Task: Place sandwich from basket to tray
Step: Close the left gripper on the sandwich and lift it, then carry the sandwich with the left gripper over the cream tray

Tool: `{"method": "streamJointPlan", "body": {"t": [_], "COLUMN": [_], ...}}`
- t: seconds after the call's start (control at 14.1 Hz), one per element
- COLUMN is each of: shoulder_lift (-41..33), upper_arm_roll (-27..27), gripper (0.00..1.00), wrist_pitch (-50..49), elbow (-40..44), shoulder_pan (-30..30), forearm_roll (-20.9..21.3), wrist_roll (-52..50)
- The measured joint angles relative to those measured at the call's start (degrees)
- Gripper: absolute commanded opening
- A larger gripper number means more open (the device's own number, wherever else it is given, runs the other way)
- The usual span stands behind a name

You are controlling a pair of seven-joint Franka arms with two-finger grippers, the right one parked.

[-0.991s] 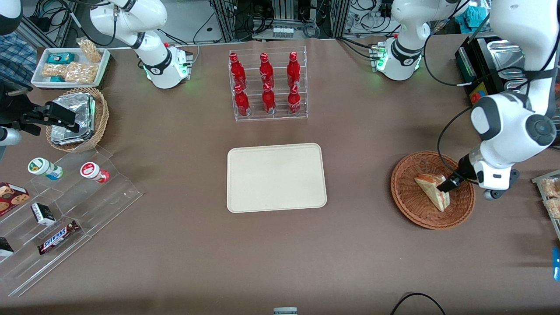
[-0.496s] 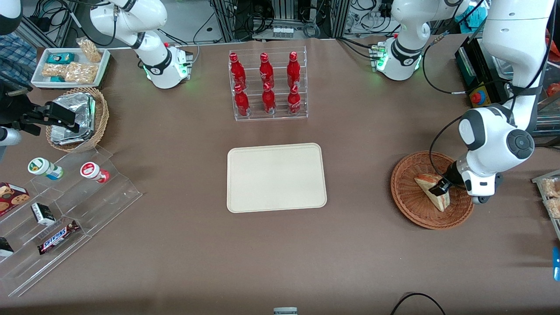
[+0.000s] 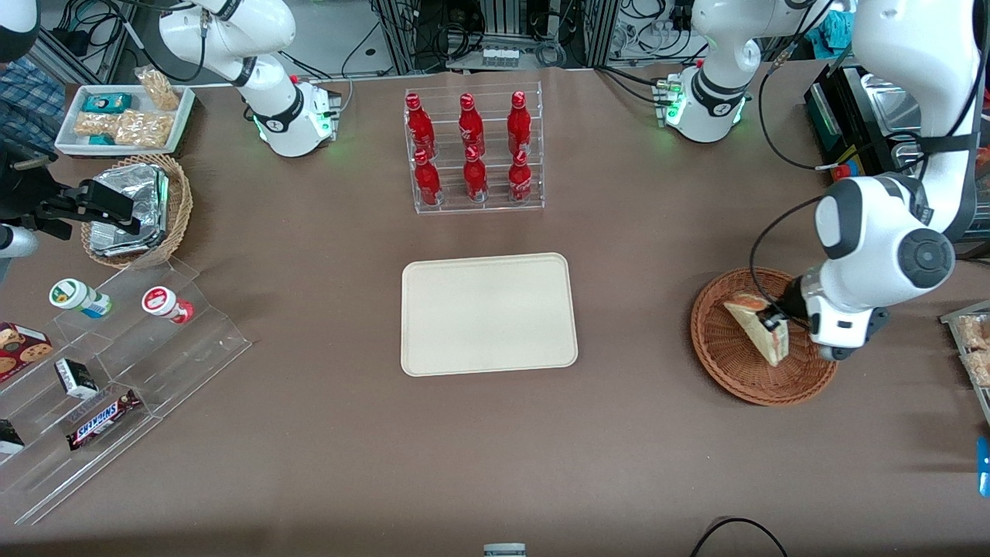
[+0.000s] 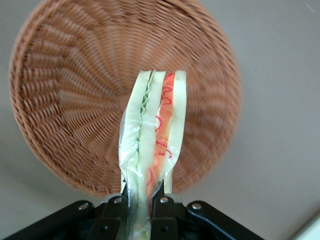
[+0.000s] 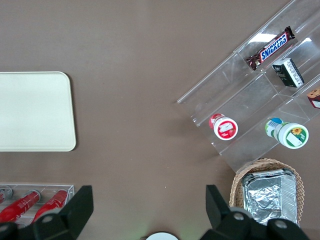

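The sandwich (image 3: 762,334) is a triangular wedge of pale bread in clear wrap, with red and green filling along its cut edge (image 4: 152,145). The left arm's gripper (image 3: 773,319) is shut on it, one finger (image 4: 161,196) pressing each flat side. It still rests in the reddish-brown wicker basket (image 3: 735,363), which shows bare beneath it in the wrist view (image 4: 65,100). The cream tray (image 3: 488,314) lies flat mid-table, toward the parked arm's end from the basket, with nothing on it.
A clear rack of red bottles (image 3: 472,151) stands farther from the camera than the tray. A smaller wicker basket with foil packets (image 3: 135,207), a white snack tray (image 3: 124,117) and a clear stepped stand (image 3: 116,371) sit at the parked arm's end.
The gripper came down onto the sandwich and shut on it. The wedge now sits tilted in the basket.
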Motion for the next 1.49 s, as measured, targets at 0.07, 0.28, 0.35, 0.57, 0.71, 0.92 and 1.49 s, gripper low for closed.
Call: {"method": "streamJointPlan", "body": {"t": [0.07,0.28,0.35,0.57,0.71,0.92,1.49], "shoulder_lift": [0.0,1.3,2.5,8.4,12.9,19.3,31.6], "upper_arm_roll": [-0.1,-0.6,-0.7,-1.0,-1.1,-1.1,-1.2], "gripper": [0.03,0.01,0.00,0.00,0.00,0.00,0.33], "wrist_pitch": [-1.6,-2.2,-2.2,-1.3,-0.7,-0.6,3.5], "elbow": [1.5,3.9,4.9,9.8,14.5,22.0,34.7], "shoulder_pan": [-2.6,-11.0,-14.3,-24.6,-30.3,-36.7,-42.7], "forearm_roll": [0.9,1.3,1.2,0.8,-0.3,-0.8,-0.9], "wrist_roll": [0.9,6.3,6.4,-0.3,-5.7,-12.7,-20.7]}}
